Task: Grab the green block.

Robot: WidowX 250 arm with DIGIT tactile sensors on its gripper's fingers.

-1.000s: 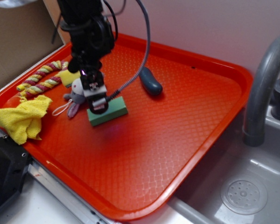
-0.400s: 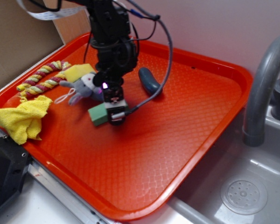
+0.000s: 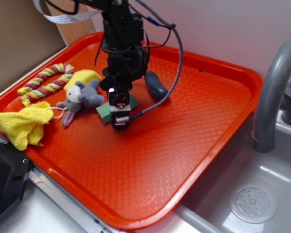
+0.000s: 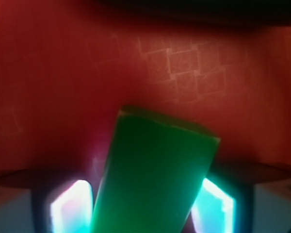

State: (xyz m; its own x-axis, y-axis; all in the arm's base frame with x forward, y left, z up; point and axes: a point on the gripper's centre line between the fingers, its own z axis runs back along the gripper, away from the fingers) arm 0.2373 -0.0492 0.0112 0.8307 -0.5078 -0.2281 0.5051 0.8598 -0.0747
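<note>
Surface: red tray beside sink.
Gripper: fingers straddle green block, seemingly clamped; contact blurred.

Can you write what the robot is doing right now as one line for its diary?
phase: grasping | gripper: down over green block, fingers either side | block: on red tray | closure: unclear

Bare tray lies open right and near of the tool; plush toy crowds its left, blue oblong far-right.
</note>
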